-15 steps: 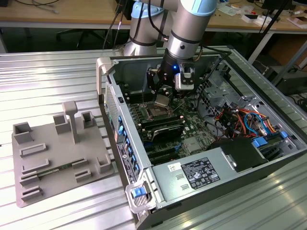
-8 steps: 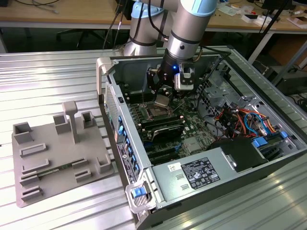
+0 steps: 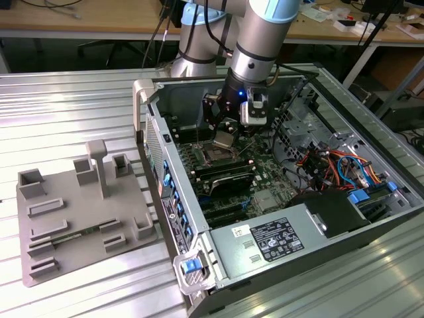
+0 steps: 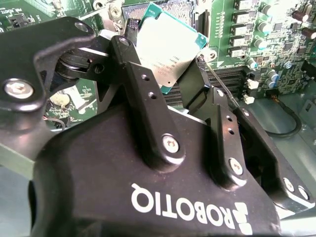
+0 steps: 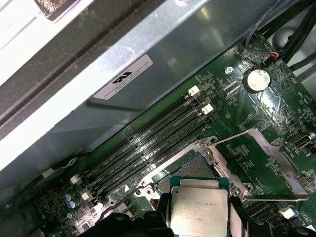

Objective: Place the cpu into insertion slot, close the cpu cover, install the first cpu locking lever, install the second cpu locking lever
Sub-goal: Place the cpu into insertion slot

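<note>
My gripper (image 3: 223,134) hangs inside the open computer case, shut on the cpu (image 3: 223,139), a flat square chip with a silver-grey top. In both wrist views the black fingers (image 4: 129,59) clamp two opposite edges of the cpu (image 5: 199,210), which is tilted. The cpu (image 4: 165,47) hovers just above the insertion slot (image 5: 190,167), a dark square socket with a metal rim, and is not seated in it. The cpu cover (image 5: 276,155), a thin silver frame, lies swung open to one side of the slot. In the exterior view the insertion slot (image 3: 215,158) sits directly beneath the gripper.
Long black RAM slots (image 5: 148,143) run beside the socket, with a coin battery (image 5: 257,80) further off. The grey case wall (image 5: 123,59) rises close by. A power supply (image 3: 271,242) and coloured cables (image 3: 331,165) fill the case. A grey fixture plate (image 3: 73,212) lies at the exterior view's left.
</note>
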You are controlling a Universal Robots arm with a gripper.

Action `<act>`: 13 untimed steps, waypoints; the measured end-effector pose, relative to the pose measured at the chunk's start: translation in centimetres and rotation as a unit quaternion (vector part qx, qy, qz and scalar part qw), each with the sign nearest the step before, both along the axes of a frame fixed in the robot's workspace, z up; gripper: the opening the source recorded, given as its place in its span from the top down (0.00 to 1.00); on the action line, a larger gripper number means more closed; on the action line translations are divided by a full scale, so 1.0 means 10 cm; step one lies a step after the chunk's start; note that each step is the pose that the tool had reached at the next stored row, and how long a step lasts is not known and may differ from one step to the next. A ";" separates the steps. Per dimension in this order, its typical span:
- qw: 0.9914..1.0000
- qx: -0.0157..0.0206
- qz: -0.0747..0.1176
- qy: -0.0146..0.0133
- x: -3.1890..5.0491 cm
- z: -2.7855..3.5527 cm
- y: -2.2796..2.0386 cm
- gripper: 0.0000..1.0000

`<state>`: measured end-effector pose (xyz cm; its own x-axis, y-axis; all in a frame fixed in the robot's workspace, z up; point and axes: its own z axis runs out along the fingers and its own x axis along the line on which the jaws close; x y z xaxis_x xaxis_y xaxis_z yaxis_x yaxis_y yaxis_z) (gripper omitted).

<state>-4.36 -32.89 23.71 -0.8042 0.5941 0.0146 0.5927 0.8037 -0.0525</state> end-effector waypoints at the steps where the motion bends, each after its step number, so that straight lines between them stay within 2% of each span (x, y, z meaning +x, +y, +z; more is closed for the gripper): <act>1: 1.000 0.000 -0.001 0.000 0.000 -0.001 0.000 0.45; 13: 1.000 0.000 -0.009 0.000 0.000 -0.016 0.000 0.45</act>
